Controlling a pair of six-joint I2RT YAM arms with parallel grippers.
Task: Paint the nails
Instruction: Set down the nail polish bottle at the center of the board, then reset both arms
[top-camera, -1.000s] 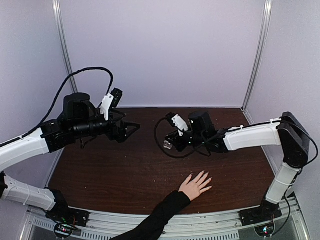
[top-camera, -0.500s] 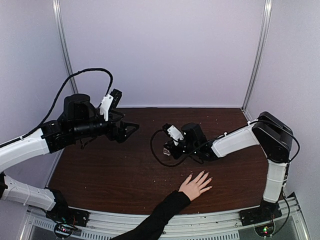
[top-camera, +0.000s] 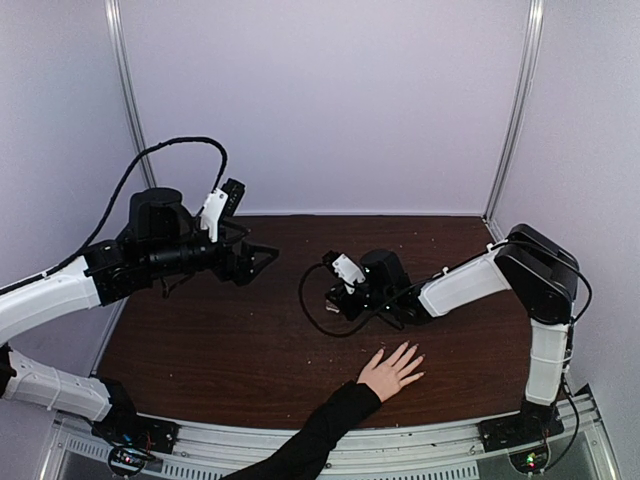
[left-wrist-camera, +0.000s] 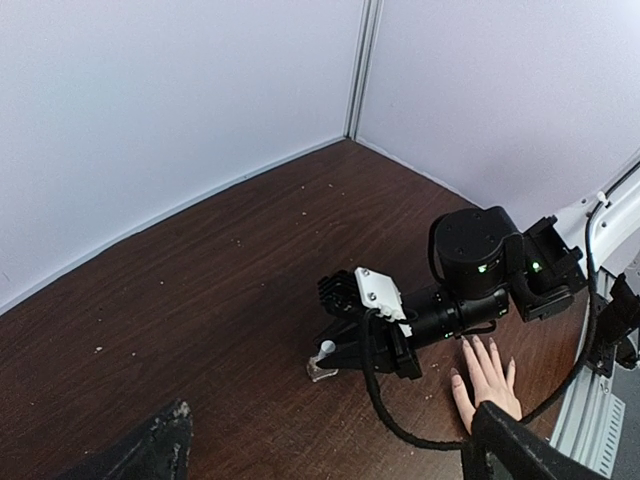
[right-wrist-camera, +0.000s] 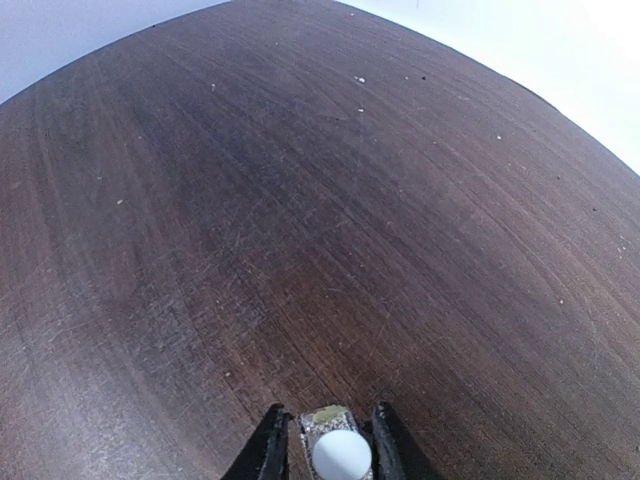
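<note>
A light-skinned hand (top-camera: 390, 371) with a black sleeve lies flat on the brown table, fingers spread; its pale nails (top-camera: 414, 354) point to the far right. It also shows in the left wrist view (left-wrist-camera: 487, 374). My right gripper (top-camera: 337, 301) is low at mid-table, opening around a small clear glass bottle (top-camera: 334, 304) with a white cap, which touches the tabletop (left-wrist-camera: 322, 362). In the right wrist view the bottle (right-wrist-camera: 338, 452) sits between both fingers (right-wrist-camera: 268, 450). My left gripper (top-camera: 268, 256) is open and empty, held high at the left.
The dark wooden table (top-camera: 220, 340) is walled by white panels on three sides, with metal posts (top-camera: 510, 110) at the back corners. The right wrist's black cable (top-camera: 312, 318) loops in the air above the table near the bottle.
My right arm has come down and toward the near left, bringing the bottle from the air to the tabletop. The left arm and the hand have not moved.
</note>
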